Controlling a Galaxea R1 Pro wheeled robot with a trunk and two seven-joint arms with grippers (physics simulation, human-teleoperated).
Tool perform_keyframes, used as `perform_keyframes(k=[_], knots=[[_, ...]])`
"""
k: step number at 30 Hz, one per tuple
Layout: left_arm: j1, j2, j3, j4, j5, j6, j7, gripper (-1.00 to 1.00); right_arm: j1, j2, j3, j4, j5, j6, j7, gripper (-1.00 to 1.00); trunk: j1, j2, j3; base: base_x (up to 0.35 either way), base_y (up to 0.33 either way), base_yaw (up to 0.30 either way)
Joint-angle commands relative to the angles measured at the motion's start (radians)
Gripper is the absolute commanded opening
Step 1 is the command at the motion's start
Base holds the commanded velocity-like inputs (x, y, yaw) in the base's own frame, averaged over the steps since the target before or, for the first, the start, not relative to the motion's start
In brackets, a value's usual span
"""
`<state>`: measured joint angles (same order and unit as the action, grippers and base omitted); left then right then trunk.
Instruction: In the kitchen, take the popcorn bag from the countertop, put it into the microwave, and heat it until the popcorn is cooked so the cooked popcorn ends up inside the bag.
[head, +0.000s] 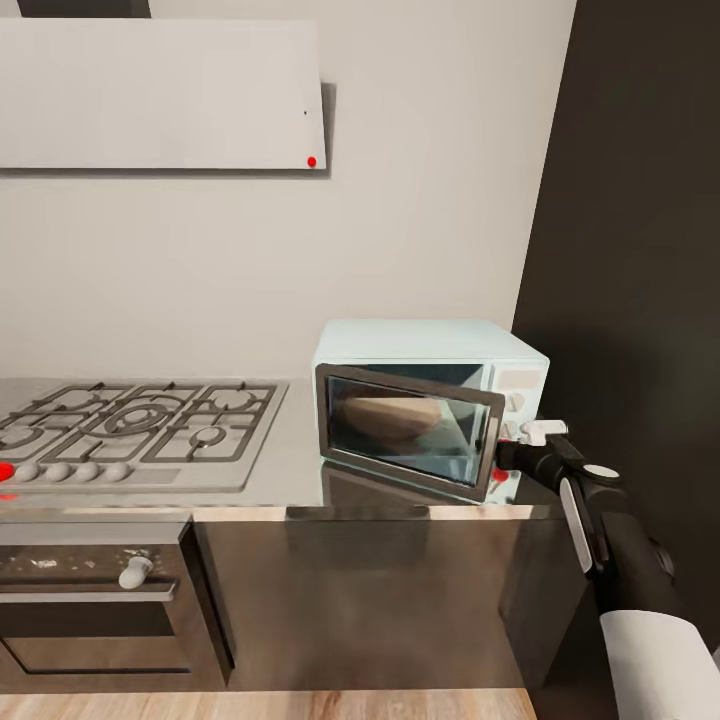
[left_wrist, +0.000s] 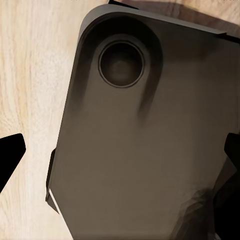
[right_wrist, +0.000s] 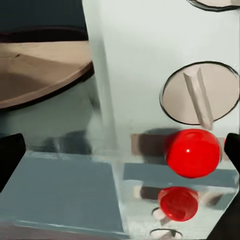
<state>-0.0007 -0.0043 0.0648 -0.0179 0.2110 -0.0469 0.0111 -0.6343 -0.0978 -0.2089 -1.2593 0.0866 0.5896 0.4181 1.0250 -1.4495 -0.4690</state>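
- On the tabletop (head: 300, 470), right end: microwave (head: 430, 345), pale blue, door (head: 408, 428) swung partly open, hinged at the left.
- Inside, through the door glass: popcorn bag (head: 385, 415), tan, rounded, sitting in the cavity.
- Right gripper (head: 530, 432) at the microwave's control panel, by the lower knob (right_wrist: 200, 96); black fingertips close to the panel face. Right wrist view: black jaws spread wide, either side of a red button (right_wrist: 193, 153).
- Same view: bag (right_wrist: 40, 72) beyond the door frame.
- Gas hob (head: 130, 425) left of the microwave, oven (head: 95, 600) beneath it.
- Left wrist view: dark robot body panel (left_wrist: 140, 140) over wood floor (left_wrist: 30, 75); jaws apart, holding nothing.
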Motion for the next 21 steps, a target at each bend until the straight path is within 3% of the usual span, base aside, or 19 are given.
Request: perform_keyframes(k=[1, 5, 7, 11, 21], knots=[[0.0, 0.0, 0.006, 0.0, 0.001, -0.002, 0.001, 1.0, -0.001, -0.001, -0.001, -0.001, 0.008, 0.004, 0.033, 1.0, 0.0, -0.001, -0.001, 0.0, 0.0, 0.0], [0.0, 0.0, 0.007, 0.0, 0.001, -0.002, 0.001, 1.0, 0.001, 0.001, 0.002, -0.007, 0.008, 0.017, 0.098, 1.0, 0.0, -0.001, -0.001, 0.0, 0.0, 0.0], [-0.001, 0.0, 0.006, 0.0, 0.001, -0.002, 0.001, 1.0, 0.003, 0.003, 0.027, -0.014, 0.006, 0.021, 0.111, 1.0, 0.0, -0.001, -0.001, 0.0, 0.0, 0.0], [-0.001, -0.001, 0.006, 0.0, 0.001, -0.002, 0.001, 1.0, 0.004, 0.004, 0.05, -0.01, 0.0, 0.036, 0.12, 1.0, 0.0, -0.001, -0.001, 0.0, 0.0, 0.0], [0.0, 0.0, 0.006, 0.0, 0.001, -0.002, 0.001, 1.0, 0.004, 0.002, 0.051, 0.041, -0.002, 0.067, 0.122, 1.0, 0.0, -0.001, -0.001, 0.0, 0.0, 0.0]])
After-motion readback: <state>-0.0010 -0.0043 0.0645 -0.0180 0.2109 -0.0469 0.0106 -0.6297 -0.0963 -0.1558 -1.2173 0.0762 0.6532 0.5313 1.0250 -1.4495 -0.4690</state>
